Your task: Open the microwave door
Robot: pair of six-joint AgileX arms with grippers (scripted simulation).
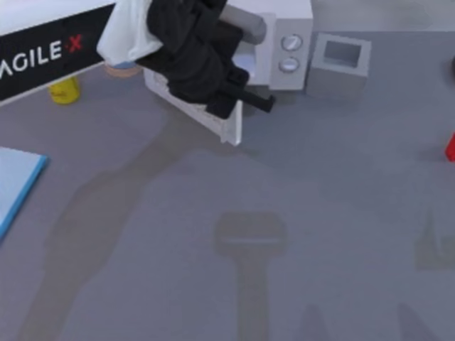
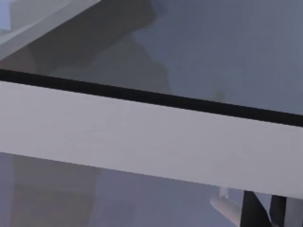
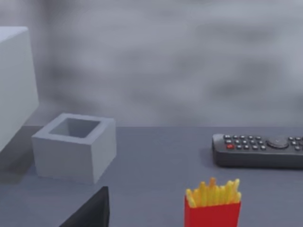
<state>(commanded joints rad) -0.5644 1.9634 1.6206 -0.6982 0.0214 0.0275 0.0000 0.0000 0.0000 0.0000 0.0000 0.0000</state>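
Gripping or merely pressing, I cannot tell: my left gripper sits in the upper middle of the top view, its black fingers at the free end of the microwave door, but my own arm covers the contact and the finger gap is hidden. In the left wrist view the door's pale edge fills the frame as a broad band, with two dark fingertips showing at the lower right.

At the top centre of the top view stands the microwave, with two round knobs facing the lower part of the frame. Its door is swung well out, hinged toward the upper left, and its long axis runs diagonally from that hinge down to the free end near the frame's centre. The inner face points toward the upper right.

My right arm is parked off the right edge; its wrist view shows a small grey open cube, a remote control and a red carton of fries.

Risks, as I judge them: the fingers may slip off the thin door edge as its arc turns, the door could then swing back, or a hard pull could drag the whole appliance toward the cube.
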